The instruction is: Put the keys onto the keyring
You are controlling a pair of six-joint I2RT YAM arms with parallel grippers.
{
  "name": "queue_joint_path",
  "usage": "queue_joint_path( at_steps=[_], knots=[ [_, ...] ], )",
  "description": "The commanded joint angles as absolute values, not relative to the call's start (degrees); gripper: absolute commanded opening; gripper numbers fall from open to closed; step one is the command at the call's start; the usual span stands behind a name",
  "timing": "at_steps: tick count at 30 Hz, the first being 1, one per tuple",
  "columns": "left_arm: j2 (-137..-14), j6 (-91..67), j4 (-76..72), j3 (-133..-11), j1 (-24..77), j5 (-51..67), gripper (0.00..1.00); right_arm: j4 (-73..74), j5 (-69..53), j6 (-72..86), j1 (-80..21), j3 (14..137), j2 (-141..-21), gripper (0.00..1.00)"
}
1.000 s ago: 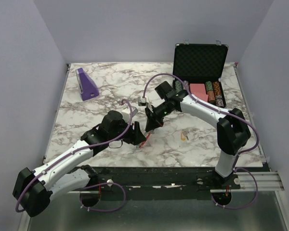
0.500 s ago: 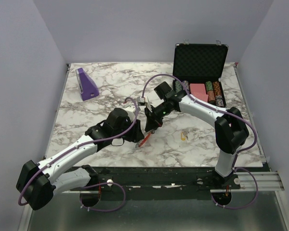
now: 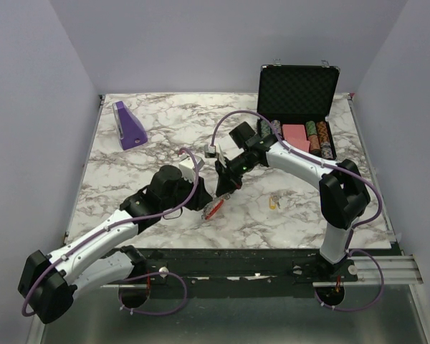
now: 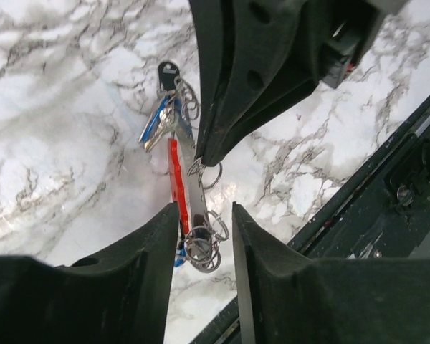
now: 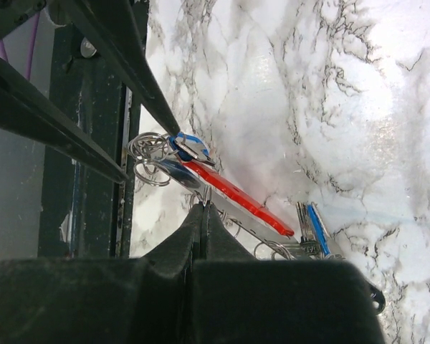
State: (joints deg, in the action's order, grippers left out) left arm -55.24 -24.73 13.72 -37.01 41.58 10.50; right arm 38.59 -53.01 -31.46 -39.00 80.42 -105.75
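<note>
Top external view: open black case (image 3: 297, 89) holds poker chips (image 3: 319, 138), left claw (image 4: 204, 215) apart around the keyring (image 4: 174, 179), right claw (image 5: 203, 208) pinched shut on it

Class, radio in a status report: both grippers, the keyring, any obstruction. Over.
Left gripper open, straddling the keyring rings. Right gripper shut on its middle. Yellow key lies apart on the table. Nothing in the way.

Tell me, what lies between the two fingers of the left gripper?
In the left wrist view, the near end of the keyring lies there: a cluster of metal rings and the tip of its red piece.
</note>
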Motion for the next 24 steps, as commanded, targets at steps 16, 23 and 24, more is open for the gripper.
queue_joint_path(
  at_steps=[16,23,24],
  knots=[
    [-55.54,-16.97,-10.19,-26.80,36.21,26.54,0.34,40.17,-58.27,-40.34,-39.20,77.87,-104.50,0.01],
    [-60.82,-16.08,-10.46,-27.86,36.12,26.89,0.33,40.52,-59.24,-41.04,-39.29,77.87,-103.97,0.01],
    [-61.17,-16.08,-10.55,-27.69,36.12,26.81,0.33,40.52,-59.41,-41.04,-39.20,77.87,-103.97,0.01]
  ],
)
